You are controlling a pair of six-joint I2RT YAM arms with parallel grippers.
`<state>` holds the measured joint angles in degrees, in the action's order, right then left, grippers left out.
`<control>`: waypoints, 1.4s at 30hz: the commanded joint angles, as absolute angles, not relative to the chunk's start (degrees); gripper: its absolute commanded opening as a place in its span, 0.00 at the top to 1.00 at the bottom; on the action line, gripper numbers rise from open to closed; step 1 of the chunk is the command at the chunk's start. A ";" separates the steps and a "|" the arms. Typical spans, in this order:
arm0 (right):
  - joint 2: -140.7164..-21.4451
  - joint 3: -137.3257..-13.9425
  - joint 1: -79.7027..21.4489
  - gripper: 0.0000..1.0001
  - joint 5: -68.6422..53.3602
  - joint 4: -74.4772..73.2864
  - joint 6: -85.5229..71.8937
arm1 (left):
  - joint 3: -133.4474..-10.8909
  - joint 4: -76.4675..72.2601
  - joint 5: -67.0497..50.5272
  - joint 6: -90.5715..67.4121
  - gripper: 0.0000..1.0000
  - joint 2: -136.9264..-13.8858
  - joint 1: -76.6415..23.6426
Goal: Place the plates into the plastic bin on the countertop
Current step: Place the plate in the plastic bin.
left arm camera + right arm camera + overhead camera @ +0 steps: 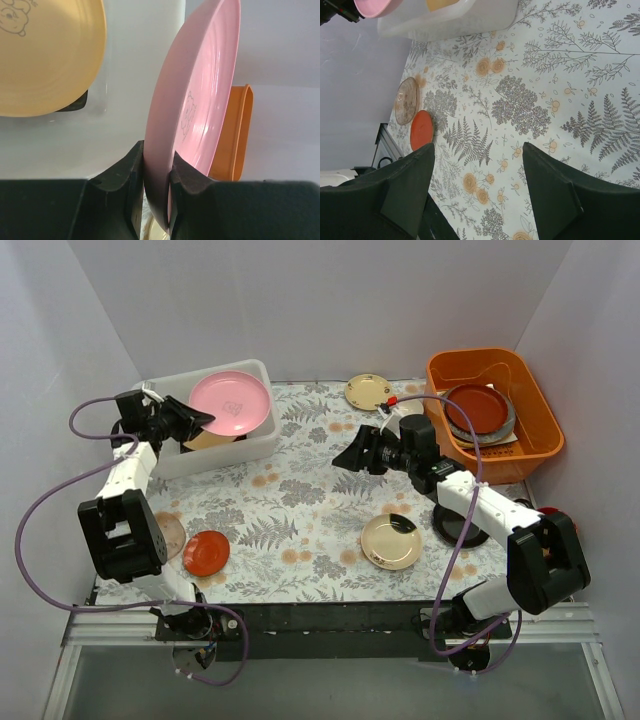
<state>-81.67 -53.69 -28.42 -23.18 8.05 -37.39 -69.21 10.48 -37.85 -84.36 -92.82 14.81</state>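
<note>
- The pink plate (232, 403) is hanging over the plastic bin (262, 447), held nearly level. It is round, smooth and glossy, with faint concentric rings and a cartoon outline on its face.
- The left hand (159, 175) is clenching that plate's rim, with one black padded finger pressing on each face.
- The plastic bin is sitting at the far left corner of the desk (300, 502). It is a translucent white rectangle with rounded corners and a lipped rim.
- A yellow plate (45, 55) is lying inside the bin, round and matte, with a small drawn figure at its middle.
- The desk is carrying a pale cloth printed with grey ferns and orange flowers.
- The right hand (479, 150) is hovering above the middle of the cloth. It is released, its fingers spread wide with nothing between them.
- A red-orange saucer (207, 552) is lying near the front left, just beside a clear pinkish plate (168, 534).
- A cream plate (391, 541) with a dark mark at its rim is lying at the front right, and a small cream plate (369, 392) is resting at the far edge.
- A dark-rimmed plate (472, 537) is lying mostly hidden under the right arm.
- The orange tub (540, 435), glossy plastic, is holding a red-brown plate (475, 405) stacked on a grey plate (509, 423).
</note>
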 commanded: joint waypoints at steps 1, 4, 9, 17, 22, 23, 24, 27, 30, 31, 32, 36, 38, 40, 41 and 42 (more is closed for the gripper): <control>-80.42 -52.74 -27.86 0.22 -24.96 12.30 -37.09 | -71.80 6.68 -41.05 -87.19 1.00 -94.21 16.17; -80.77 -52.82 -27.60 0.22 -25.49 12.48 -37.09 | -72.42 7.03 -40.17 -87.01 1.00 -95.09 16.78; -80.95 -52.03 -27.33 0.22 -26.89 14.49 -37.35 | -71.72 7.30 -35.52 -86.40 1.00 -95.27 18.45; -80.42 -51.15 -27.07 0.22 -27.60 15.38 -37.62 | -71.80 7.81 -31.38 -85.52 1.00 -97.29 19.95; -80.33 -50.89 -26.89 0.23 -27.95 15.29 -37.62 | -70.84 8.35 -28.04 -84.90 1.00 -98.35 20.30; -80.42 -50.89 -26.89 0.23 -27.86 15.47 -37.53 | -70.40 7.74 -27.78 -84.90 1.00 -98.52 20.30; -80.42 -50.89 -26.89 0.23 -28.04 15.38 -37.62 | -70.40 7.65 -27.60 -84.90 1.00 -98.53 20.30; -80.86 -50.80 -26.89 0.23 -28.47 15.38 -37.53 | -70.93 7.65 -27.25 -84.90 1.00 -99.40 20.48; -80.77 -50.71 -26.89 0.23 -29.44 16.34 -37.44 | -71.37 7.65 -26.37 -85.08 0.96 -100.19 20.48; -80.86 -50.71 -26.98 0.23 -29.70 16.61 -37.44 | -71.45 7.65 -26.28 -85.08 0.96 -100.46 20.39; -80.86 -50.63 -26.90 0.23 -29.79 16.96 -37.35 | -71.63 7.73 -25.93 -84.90 0.95 -100.98 20.39; -80.95 -50.71 -26.89 0.23 -30.41 17.05 -37.18 | -71.72 7.91 -25.40 -84.73 0.93 -102.04 20.48; -80.77 -50.71 -26.89 0.23 -30.50 17.05 -37.18 | -71.19 7.91 -25.05 -84.55 0.91 -102.13 20.39; -80.77 -50.89 -26.89 0.23 -30.59 16.96 -36.92 | -70.14 7.65 -24.44 -84.37 0.88 -101.95 20.39; -80.86 -50.98 -26.89 0.23 -31.28 17.05 -36.57 | -69.96 7.39 -24.35 -84.11 0.86 -101.95 20.48; -81.12 -51.24 -26.89 0.23 -31.46 17.05 -36.39 | -69.70 7.21 -24.00 -83.68 0.84 -101.95 20.48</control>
